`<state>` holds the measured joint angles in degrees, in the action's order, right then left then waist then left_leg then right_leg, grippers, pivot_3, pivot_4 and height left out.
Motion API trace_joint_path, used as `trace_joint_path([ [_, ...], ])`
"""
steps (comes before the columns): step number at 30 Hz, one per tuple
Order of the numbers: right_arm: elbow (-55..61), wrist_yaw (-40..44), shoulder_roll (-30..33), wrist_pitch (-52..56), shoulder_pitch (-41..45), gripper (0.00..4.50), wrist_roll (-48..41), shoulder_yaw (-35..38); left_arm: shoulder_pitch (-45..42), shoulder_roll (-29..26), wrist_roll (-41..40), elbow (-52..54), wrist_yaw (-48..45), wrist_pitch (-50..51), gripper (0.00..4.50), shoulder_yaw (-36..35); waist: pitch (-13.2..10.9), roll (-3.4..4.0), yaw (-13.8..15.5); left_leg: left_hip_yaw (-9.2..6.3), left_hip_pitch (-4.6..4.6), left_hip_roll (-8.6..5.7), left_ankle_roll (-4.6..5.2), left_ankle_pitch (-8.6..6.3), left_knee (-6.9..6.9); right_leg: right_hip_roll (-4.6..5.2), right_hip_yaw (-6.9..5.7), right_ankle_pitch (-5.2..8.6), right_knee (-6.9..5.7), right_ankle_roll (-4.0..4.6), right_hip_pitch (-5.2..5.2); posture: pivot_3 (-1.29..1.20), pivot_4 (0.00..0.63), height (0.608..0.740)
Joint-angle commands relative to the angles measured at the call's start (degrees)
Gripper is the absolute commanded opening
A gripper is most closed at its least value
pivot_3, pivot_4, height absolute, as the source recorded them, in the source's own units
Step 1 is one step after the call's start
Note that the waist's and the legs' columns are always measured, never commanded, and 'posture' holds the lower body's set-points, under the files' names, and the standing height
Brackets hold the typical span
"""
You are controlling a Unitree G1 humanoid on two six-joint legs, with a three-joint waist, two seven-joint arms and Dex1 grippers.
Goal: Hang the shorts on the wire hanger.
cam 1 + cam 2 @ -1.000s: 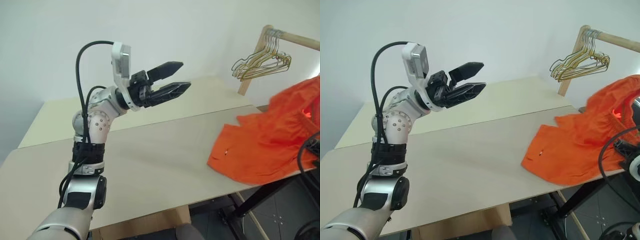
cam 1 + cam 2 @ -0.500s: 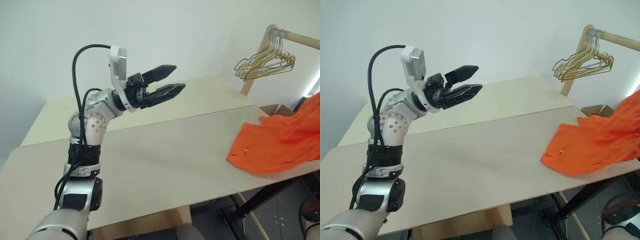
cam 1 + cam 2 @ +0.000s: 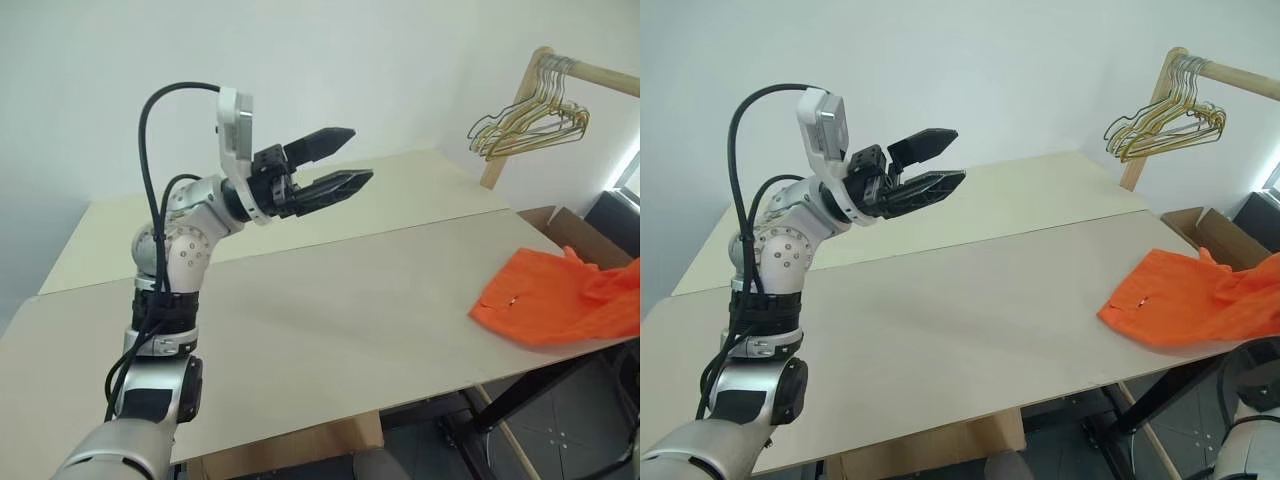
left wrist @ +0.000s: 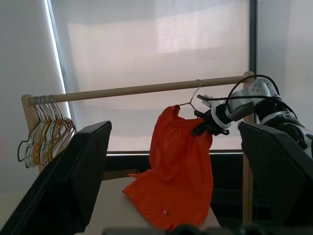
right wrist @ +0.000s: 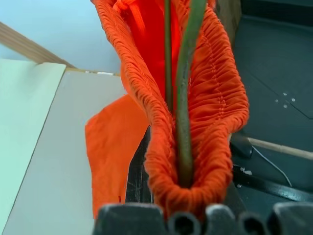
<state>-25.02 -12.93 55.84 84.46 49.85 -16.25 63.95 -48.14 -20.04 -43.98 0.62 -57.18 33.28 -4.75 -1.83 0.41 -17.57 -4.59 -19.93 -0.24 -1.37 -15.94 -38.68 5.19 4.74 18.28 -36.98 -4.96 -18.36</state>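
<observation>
Right wrist view: right jaws (image 4: 201,128) clenched on shorts (image 5: 195,127) and wire hanger (image 5: 185,98); left jaws (image 3: 335,160) released, well apart.

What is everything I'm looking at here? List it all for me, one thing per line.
shorts: one, bright orange, lower part lying at the right end of the near table, the gathered waistband lifted off toward the rail
wire hanger: one, thin olive-gold, running up through the waistband, gripped together with it
bunch of hangers: several, gold wire, clustered at one end of the rail
wooden rail: one, light wood, level bar on an upright post beyond the tables
tables: two, pale beige, set edge to edge
cardboard box: one, brown, open, beside the table's right end
left gripper: one, black fingers spread open, raised above the tables, holding nothing
right gripper: one, black, closed on the waistband and hanger below the rail
</observation>
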Motion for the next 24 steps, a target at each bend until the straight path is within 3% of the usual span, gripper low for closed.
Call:
trace_joint_path([
  [1, -2.93, -0.39, 2.34, -4.77, 1.96, 0.0, 1.11, 0.71, -0.1, -0.96, -0.3, 2.15, 0.73, 0.13, 4.49, -0.74, -0.06, -0.02, 0.2, 0.01, 0.0, 0.0, 0.0, 0.0, 0.0, 0.0, 0.01, 0.0, 0.01, -0.01, 0.0, -0.29, 0.005, 0.74],
  [10, -7.39, -1.94, 2.67, -10.03, 0.56, 0.0, 3.18, -1.27, 0.6, -1.45, -0.63, 3.43, 1.52, 1.01, 4.49, -0.54, -0.38, -0.12, 1.09, 0.06, -0.1, -0.01, 0.0, 0.0, 0.02, -0.01, 0.06, -0.06, 0.26, -0.11, 0.0, -0.28, 0.011, 0.74],
  [16, -0.85, -5.38, -0.7, -11.22, -0.71, 1.83, 5.4, -3.26, 0.47, -2.17, -0.68, 3.61, 1.65, 1.18, 4.5, -0.69, -0.45, -0.15, 1.12, 0.07, -0.13, -0.01, 0.02, -0.02, 0.03, 0.0, 0.09, -0.07, 0.3, -0.11, -0.01, -0.27, 0.006, 0.74],
  [22, 8.69, -7.24, -3.38, -16.11, -1.67, 3.95, 8.4, -10.31, 0.05, -2.51, -0.2, 2.95, 1.33, 0.69, 4.5, -0.61, -0.47, 0.06, 1.34, 0.08, -0.1, -0.01, 0.02, -0.01, 0.03, 0.0, 0.13, -0.08, 0.26, -0.15, -0.03, -0.27, 0.0, 0.74],
  [24, 11.29, -7.8, -4.16, -18.42, -2.32, 4.45, 9.57, -12.58, -0.06, -2.54, -0.03, 2.77, 1.24, 0.47, 4.5, -0.56, -0.47, 0.06, 1.42, 0.08, -0.13, -0.01, 0.01, -0.01, 0.04, 0.0, 0.14, -0.08, 0.26, -0.15, -0.06, -0.27, 0.0, 0.74],
])
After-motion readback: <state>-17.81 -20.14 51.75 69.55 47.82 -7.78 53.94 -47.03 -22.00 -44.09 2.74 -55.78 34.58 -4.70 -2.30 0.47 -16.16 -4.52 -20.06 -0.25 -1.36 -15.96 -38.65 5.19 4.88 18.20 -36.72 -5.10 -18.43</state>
